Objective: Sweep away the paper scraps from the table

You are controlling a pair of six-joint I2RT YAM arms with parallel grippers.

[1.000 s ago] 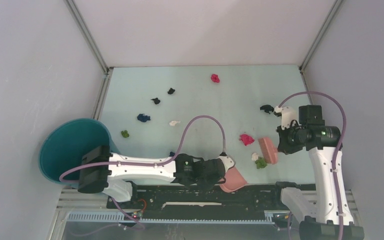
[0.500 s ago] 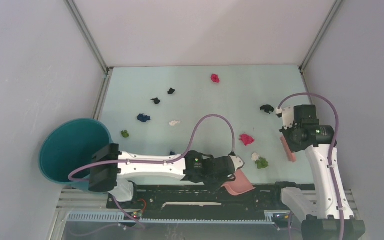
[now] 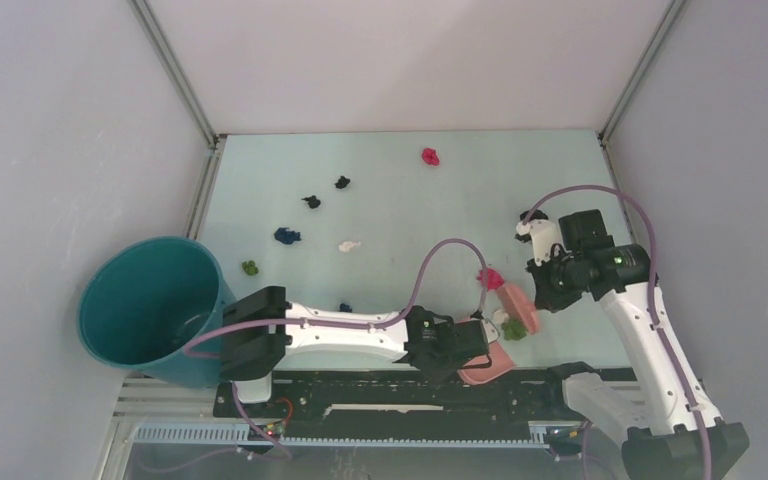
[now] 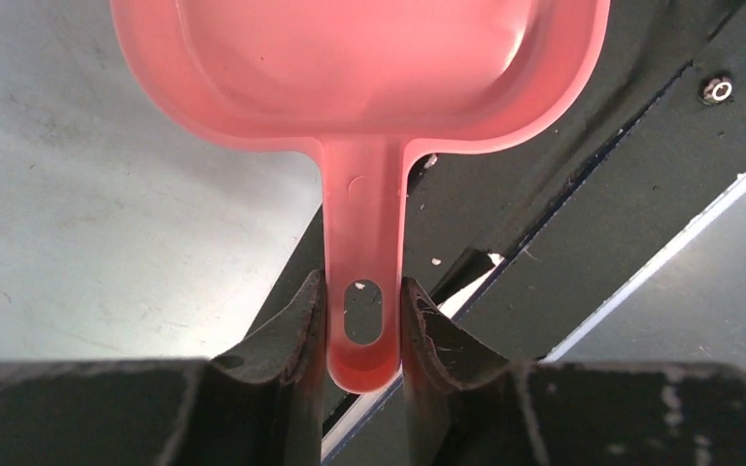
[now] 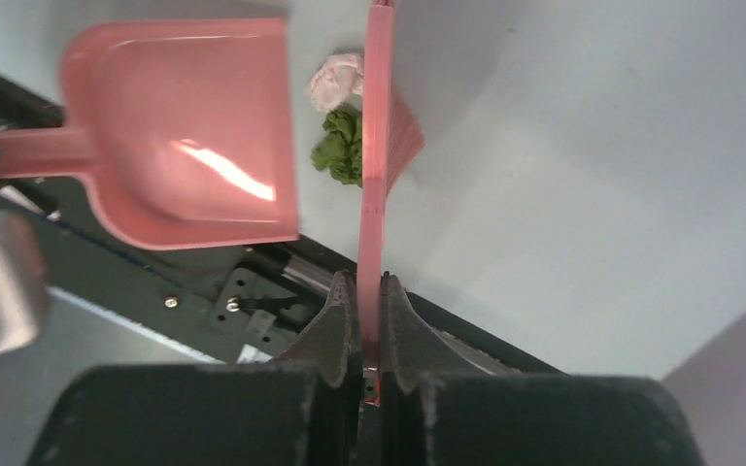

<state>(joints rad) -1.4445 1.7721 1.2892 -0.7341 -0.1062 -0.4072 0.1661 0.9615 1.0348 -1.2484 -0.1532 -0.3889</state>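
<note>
My left gripper (image 3: 472,342) (image 4: 362,313) is shut on the handle of the salmon-pink dustpan (image 3: 487,363) (image 4: 359,68), which lies at the table's near edge, partly over the black rail. My right gripper (image 3: 545,293) (image 5: 369,291) is shut on the pink brush (image 3: 517,306) (image 5: 379,146). Its bristles touch a green scrap (image 3: 513,328) (image 5: 342,148) and a white scrap (image 5: 335,83) just in front of the dustpan's mouth (image 5: 185,136). A magenta scrap (image 3: 490,277) lies behind the brush. Other scraps are scattered on the table (image 3: 410,215): magenta (image 3: 429,156), black (image 3: 342,182), black (image 3: 311,202), dark blue (image 3: 286,236), white (image 3: 348,246), green (image 3: 250,268).
A round teal bucket (image 3: 145,305) stands at the table's near left corner, beside the left arm's base. Black mounting rails (image 3: 400,395) run along the near edge. Grey walls close the table on three sides.
My left arm has stretched right and slid the dustpan toward the green and white scraps. My right gripper has swung the brush left and down onto those scraps.
</note>
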